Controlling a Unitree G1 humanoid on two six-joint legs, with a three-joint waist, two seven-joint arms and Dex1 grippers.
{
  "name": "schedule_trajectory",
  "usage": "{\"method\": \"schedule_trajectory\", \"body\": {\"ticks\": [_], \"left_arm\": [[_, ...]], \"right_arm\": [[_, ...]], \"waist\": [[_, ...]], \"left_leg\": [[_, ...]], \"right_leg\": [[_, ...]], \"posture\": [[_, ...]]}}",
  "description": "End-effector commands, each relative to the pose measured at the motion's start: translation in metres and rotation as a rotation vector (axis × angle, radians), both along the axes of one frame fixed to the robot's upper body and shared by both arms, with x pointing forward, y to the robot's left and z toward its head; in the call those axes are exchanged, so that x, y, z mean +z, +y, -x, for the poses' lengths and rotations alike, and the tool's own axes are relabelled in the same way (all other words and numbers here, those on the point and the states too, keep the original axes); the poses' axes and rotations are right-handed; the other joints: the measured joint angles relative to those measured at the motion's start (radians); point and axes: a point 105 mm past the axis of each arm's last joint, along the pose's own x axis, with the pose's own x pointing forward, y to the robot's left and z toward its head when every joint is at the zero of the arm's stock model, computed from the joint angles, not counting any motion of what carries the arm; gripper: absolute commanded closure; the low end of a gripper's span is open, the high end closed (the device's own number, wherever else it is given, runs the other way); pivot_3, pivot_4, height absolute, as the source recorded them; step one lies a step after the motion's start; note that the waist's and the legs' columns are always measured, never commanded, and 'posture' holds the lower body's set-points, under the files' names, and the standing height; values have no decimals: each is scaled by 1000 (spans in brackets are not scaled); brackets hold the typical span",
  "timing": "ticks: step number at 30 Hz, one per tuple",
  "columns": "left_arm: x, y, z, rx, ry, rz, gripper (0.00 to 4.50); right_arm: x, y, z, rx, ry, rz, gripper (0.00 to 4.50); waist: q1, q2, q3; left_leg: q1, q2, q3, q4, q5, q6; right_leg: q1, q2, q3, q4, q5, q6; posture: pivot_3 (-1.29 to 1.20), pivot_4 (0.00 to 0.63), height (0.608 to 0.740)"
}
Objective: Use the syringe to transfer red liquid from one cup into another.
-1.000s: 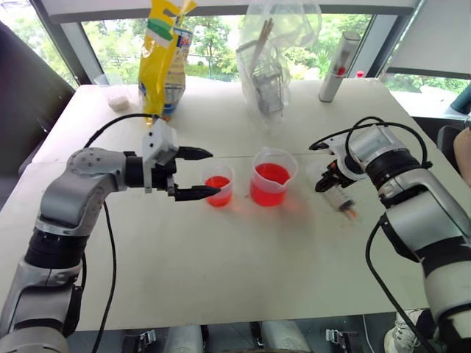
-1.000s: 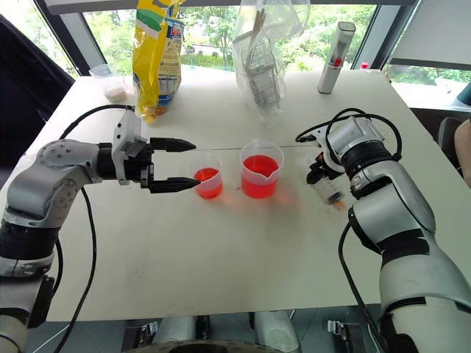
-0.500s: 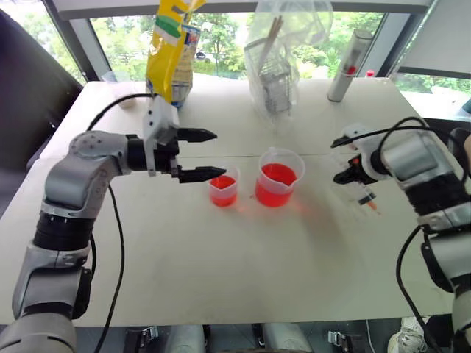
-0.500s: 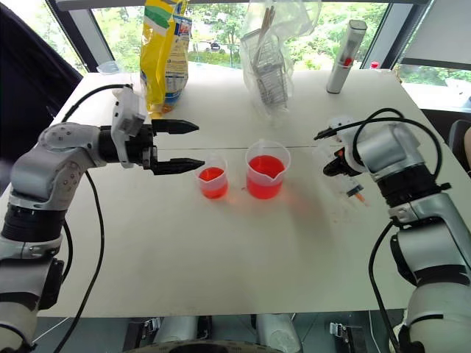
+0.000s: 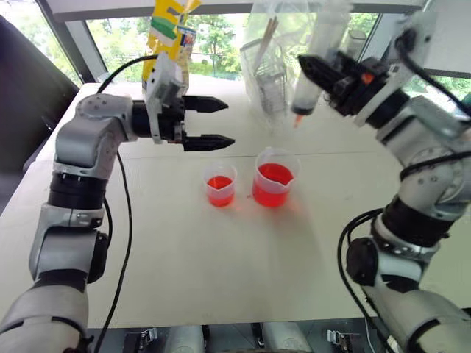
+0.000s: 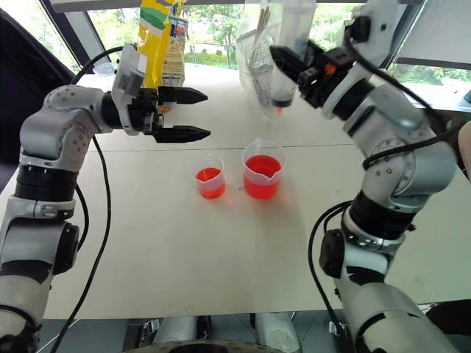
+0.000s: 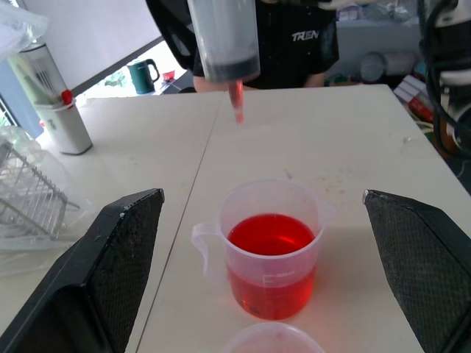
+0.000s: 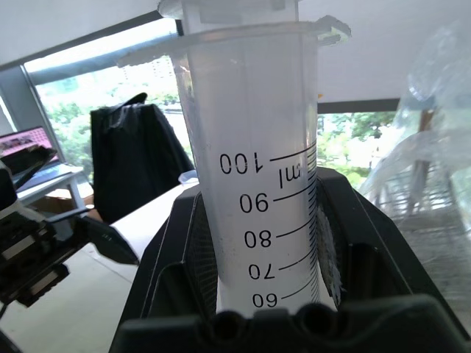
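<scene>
Pale table [image 5: 221, 279] under a window wall, from the left eye view. Two clear cups side by side near the middle: larger beaker [image 5: 274, 179] and smaller cup [image 5: 219, 185], apart, each holding red liquid [image 5: 272, 175], deeper in the beaker. One syringe [image 5: 307, 92] held high above and behind the beaker, tip down, clamped in the right gripper [image 5: 316, 70]. Left gripper [image 5: 229, 123] level above and behind the smaller cup, fingers spread wide, empty. Along the far edge: one yellow bag [image 5: 168, 44], one clear bag with a wire rack [image 5: 272, 73].

Left wrist view: looks between its two wide fingers [image 7: 110, 257] at the beaker [image 7: 271, 254], with the smaller cup's rim [image 7: 265, 340] just below. Syringe [image 7: 224, 37] hanging beyond the beaker, orange tip down, well clear of the liquid; dark plunger seal low in the barrel, so probably empty. One grey cylinder [image 7: 62, 110], one green mug [image 7: 145, 73], one person in a black shirt [image 7: 294, 37] behind.

Right wrist view: one graduated barrel [image 8: 257, 169] gripped tight between two black fingers [image 8: 184, 250].

Step in hand, by judgement: lining up for the draw, nothing transferred by this syringe yet. Next move likely calls for centring the tip over the beaker and lowering it into the liquid, then pulling the plunger, probably with the free left gripper.
</scene>
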Motion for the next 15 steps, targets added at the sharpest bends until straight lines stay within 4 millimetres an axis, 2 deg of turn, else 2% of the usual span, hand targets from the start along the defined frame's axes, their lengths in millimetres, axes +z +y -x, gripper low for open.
{"method": "schedule_trajectory", "body": {"ticks": [1, 6, 12, 15], "left_arm": [[22, -4, 3, -39, -66, -3, 0], [31, -11, -1, -62, -94, -4, 0], [41, -28, -5, -95, -113, 34, 0], [42, -38, -10, -99, -128, 41, 0]], "right_arm": [[-16, 12, 5, 37, -51, -39, 3105], [-61, 16, -2, 8, -5, -30, 3105], [-94, 17, -5, -30, 6, 26, 3105], [-103, 17, -7, -44, 1, 50, 3105]], "waist": [[2, -1, -1], [3, 0, 0], [0, 0, 0], [-4, 0, 0]], "left_leg": [[0, 0, 0, 0, 0, 0], [0, 0, 0, 0, 0, 0], [0, 0, 0, 0, 0, 0], [0, 0, 0, 0, 0, 0]], "right_leg": [[0, 0, 0, 0, 0, 0], [0, 1, -1, 0, 0, 0], [0, 2, -1, 0, 0, 0], [0, 2, -1, 0, 0, 0]], "posture": [[0, 150, 739], [0, 150, 739], [0, 150, 739], [0, 150, 739]]}}
